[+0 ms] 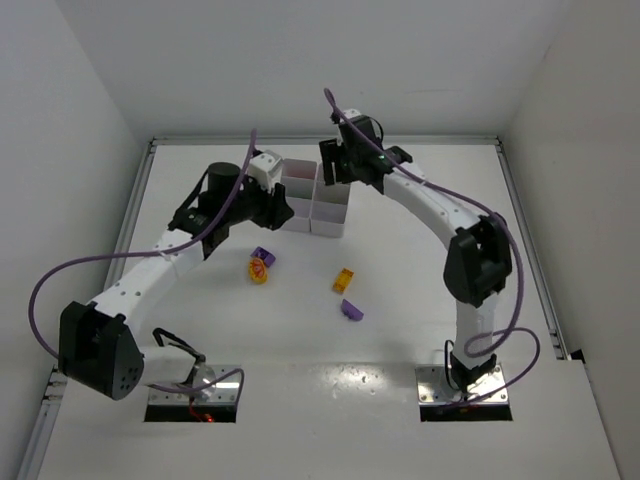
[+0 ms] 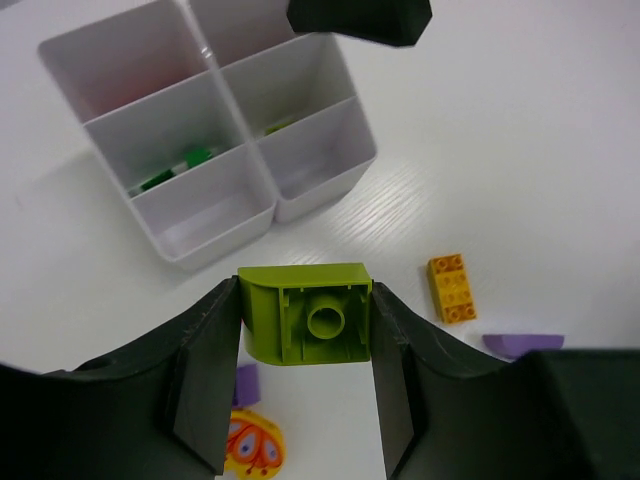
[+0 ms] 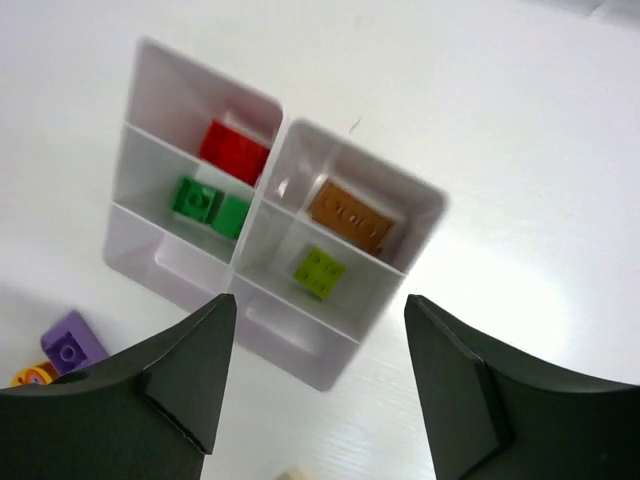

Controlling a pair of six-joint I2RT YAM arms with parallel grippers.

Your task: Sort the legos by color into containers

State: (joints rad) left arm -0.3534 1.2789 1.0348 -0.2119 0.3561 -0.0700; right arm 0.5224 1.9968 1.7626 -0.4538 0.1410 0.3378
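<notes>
Lime-green marks your held piece: the left end effector (image 2: 305,312) is clamped on a lime-green brick (image 2: 305,330). Its hollow underside faces the wrist camera, and it is held above the worktop (image 2: 520,150) just short of the white compartment tray (image 2: 200,235).

From overhead you cannot read the tray's contents, because both end effectors cover parts of it. In the left wrist view the right end effector (image 2: 360,18) blocks the far compartments. A purple brick (image 2: 248,383) is half hidden behind a finger, and a yellow patterned piece (image 2: 255,445) is cut off at the bottom edge. An orange brick (image 2: 452,288) lies in plain sight, and a second purple piece (image 2: 520,343) peeks out beside the other finger.

The right wrist view shows you a red brick (image 3: 235,150), two green bricks (image 3: 195,200), a brown-orange brick (image 3: 350,215) and a lime brick (image 3: 318,272), each colour in its own compartment. The right end effector is spread wide with nothing between its fingers, and it hangs over the tray pointing down.

Your left arm (image 1: 150,275) stretches high, forward and rightward. Your right arm (image 1: 440,210) arches high and leans left.
</notes>
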